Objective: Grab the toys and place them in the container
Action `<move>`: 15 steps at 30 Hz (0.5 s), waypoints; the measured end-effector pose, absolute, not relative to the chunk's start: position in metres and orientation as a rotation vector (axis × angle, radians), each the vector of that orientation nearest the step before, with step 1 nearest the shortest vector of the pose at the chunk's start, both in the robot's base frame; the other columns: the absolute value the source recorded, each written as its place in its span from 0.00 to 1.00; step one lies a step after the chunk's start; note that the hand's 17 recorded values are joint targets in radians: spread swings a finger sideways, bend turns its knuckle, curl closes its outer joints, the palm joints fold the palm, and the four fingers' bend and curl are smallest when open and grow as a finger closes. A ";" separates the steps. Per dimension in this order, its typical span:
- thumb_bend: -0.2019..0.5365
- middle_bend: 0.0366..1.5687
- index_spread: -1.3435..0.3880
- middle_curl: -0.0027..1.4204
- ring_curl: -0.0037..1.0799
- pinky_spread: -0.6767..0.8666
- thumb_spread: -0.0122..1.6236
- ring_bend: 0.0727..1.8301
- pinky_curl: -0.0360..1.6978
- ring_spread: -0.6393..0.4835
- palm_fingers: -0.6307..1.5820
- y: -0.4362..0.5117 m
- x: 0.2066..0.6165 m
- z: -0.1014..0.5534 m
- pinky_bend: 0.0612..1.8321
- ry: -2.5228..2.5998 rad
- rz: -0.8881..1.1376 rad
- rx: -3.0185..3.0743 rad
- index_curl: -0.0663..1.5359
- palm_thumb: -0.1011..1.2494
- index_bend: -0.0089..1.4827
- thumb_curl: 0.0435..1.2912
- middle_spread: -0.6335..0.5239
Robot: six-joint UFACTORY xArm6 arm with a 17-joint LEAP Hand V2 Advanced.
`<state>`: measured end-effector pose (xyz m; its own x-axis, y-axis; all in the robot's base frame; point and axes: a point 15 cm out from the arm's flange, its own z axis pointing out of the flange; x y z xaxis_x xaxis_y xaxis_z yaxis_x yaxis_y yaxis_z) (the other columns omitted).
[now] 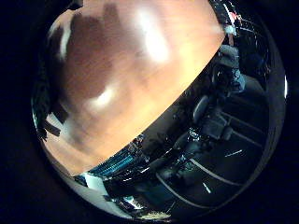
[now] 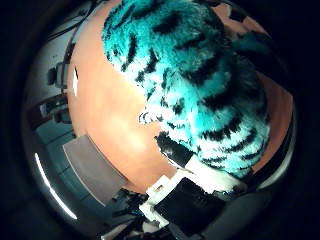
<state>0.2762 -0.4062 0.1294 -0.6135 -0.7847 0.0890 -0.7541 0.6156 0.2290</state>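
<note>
A teal plush toy with black stripes (image 2: 200, 80) fills much of the thumb side view, so it is close to the palm. It lies over the brown wooden table (image 2: 110, 115). White and black parts of my hand (image 2: 185, 192) press against the toy's striped fur at one edge. How far the fingers curl round the toy is hidden. The little finger side view shows bare table (image 1: 131, 70) with the hand's shadow on it. No container is in sight.
Beyond the table edge (image 1: 154, 121) lie a dark floor, office chairs (image 1: 205, 112) and assorted equipment. A grey panel (image 2: 92, 170) sits past the table's edge on the other side.
</note>
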 end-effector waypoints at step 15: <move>0.27 0.47 0.52 0.48 0.48 0.23 0.65 0.47 0.26 0.28 0.80 -0.406 0.284 0.143 0.27 -2.625 -0.218 1.325 0.39 0.73 0.35 0.26 0.25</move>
<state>0.2835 -0.4056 0.1427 -0.5812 -0.8070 0.1048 -0.7787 0.5889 0.2164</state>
